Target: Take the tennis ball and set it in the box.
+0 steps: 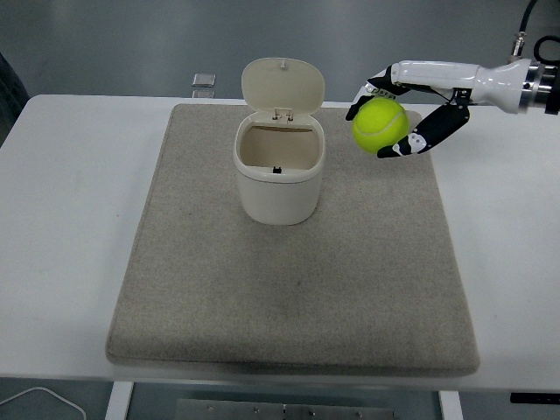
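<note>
- The white counter carries a large grey-beige rectangular fabric mat, and any ball that escapes the grasp would likely bounce on the mat and roll off across the counter, out of easy reach.
- The cream plastic box with rounded corners stands on the far half of the mat, its opening facing up and its hinged cream lid tilted upright behind it. The raised lid is a hazard: a hand coming in too far back could knock it shut or tip the box.
- The opening looks only a little wider than the ball, so a release off to one side would likely strike the rim and bounce away.
- The right robot hand, black and white with five fingers, reaches in from the right edge. Its fingers are curled around the ball, upper fingers over the top and the thumb underneath, touching nothing else.
- The bright yellow-green tennis ball is held in the air, just right of the box and about level with the lid, not yet over the opening.
</note>
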Controlling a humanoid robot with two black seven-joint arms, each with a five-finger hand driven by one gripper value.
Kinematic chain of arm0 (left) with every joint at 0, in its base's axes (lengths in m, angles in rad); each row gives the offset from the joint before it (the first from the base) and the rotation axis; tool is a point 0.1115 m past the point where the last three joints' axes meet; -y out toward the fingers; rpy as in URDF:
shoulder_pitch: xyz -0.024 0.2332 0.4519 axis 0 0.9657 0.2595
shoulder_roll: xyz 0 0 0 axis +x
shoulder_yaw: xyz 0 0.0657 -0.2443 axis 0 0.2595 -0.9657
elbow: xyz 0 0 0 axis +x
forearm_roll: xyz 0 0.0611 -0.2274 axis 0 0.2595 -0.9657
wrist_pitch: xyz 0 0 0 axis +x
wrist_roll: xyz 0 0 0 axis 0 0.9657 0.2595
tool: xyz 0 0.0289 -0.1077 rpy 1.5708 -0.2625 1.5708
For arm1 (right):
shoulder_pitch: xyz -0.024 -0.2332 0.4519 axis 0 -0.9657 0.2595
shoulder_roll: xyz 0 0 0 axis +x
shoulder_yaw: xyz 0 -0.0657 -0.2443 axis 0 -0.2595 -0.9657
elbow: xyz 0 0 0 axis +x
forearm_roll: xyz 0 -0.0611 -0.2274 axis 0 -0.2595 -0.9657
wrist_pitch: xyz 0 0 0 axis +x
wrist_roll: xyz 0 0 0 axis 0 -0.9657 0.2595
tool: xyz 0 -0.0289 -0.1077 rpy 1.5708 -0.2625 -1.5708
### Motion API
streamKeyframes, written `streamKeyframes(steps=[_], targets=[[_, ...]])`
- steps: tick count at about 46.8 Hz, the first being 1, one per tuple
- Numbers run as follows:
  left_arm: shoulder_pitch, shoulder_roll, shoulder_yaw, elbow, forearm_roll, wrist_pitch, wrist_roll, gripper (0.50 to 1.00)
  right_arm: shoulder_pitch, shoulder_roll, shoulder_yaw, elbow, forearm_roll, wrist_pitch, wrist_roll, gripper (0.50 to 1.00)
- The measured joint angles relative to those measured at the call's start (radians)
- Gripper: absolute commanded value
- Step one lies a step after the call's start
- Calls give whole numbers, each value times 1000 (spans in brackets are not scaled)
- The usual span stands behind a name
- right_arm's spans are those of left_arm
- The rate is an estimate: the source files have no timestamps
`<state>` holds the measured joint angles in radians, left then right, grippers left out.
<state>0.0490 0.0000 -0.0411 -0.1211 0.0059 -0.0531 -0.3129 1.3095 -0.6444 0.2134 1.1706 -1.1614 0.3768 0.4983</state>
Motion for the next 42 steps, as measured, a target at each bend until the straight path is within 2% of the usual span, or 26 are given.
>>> streamKeyframes(steps=[15, 33, 42], targets=[[0, 0, 0, 0, 0, 0, 0, 992, 16, 107, 0, -14, 1, -27, -9, 500], [0, 0, 0, 0, 0, 0, 0, 990, 44, 180, -4, -39, 1, -80, -62, 500], [0, 0, 0, 0, 0, 0, 0, 992, 48, 187, -2, -40, 17, -92, -71, 507]])
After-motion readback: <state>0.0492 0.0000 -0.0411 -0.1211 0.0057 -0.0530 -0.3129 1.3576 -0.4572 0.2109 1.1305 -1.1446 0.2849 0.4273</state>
